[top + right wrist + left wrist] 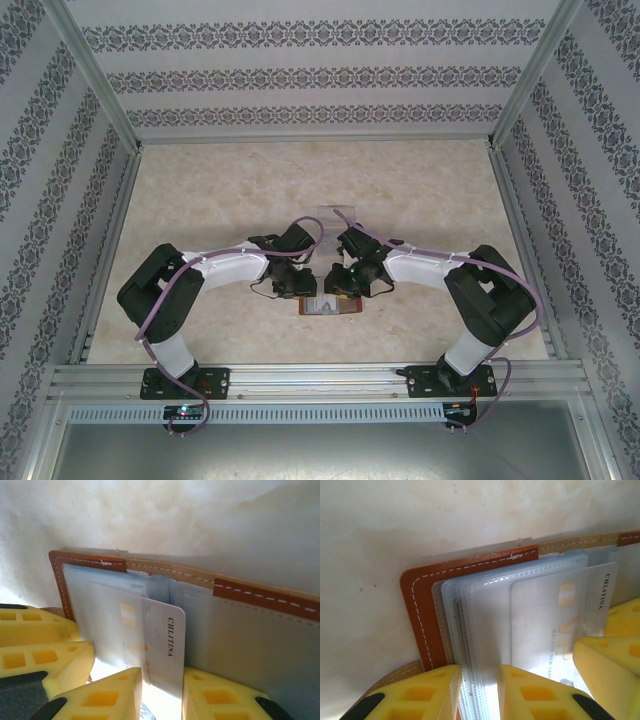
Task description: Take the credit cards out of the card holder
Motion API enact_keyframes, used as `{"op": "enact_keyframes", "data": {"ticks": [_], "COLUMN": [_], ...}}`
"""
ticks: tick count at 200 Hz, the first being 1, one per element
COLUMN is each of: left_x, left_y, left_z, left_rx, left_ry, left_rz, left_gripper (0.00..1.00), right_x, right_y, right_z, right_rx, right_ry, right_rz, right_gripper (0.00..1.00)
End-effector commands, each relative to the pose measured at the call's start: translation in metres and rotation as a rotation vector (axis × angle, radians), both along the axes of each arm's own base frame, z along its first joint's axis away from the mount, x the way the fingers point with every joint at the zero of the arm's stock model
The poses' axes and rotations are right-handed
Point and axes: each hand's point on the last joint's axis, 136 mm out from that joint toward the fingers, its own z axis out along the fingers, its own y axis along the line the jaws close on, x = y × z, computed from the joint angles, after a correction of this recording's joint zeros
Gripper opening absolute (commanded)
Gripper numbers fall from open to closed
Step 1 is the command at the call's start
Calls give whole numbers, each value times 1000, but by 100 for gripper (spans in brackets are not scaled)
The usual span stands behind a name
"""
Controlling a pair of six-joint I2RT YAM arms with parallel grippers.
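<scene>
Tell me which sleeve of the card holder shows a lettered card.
The top sleeve of the fan, with the white CHLITINA card; the sleeves beneath show no lettering.

Reddish-brown card holder [410, 605] with white stitching [420, 617] and grey-blue sleeves [485, 615]; whitish credit card [162, 645] lettered black; beige mottled desk [430, 190].

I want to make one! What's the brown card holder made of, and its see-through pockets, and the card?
The card holder looks like smooth reddish-brown leather, maybe fake, with white stitching. The pockets seem thin frosted plastic; layers show through. The card is probably stiff pale plastic with gold lettering.
</scene>
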Motion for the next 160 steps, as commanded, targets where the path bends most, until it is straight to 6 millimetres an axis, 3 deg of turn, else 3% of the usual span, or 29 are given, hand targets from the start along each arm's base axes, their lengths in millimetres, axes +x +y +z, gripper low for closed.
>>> {"op": "enact_keyframes", "data": {"ticks": [1,105,160], "left_x": [-15,-15,-15], "left_y": [8,9,9], "left_z": [-19,-18,-19], "left_rx": [64,70,73], "left_ry": [63,67,70], "left_rz": [-28,-31,-30], "left_gripper": [27,25,25], "right_x": [2,4,4], "right_y": [3,4,-9], "right_z": [11,15,10], "right_rx": [66,124,94], "right_ry": [-16,-22,-23], "right_rz": [-14,-24,-44], "right_gripper": [27,9,3]}}
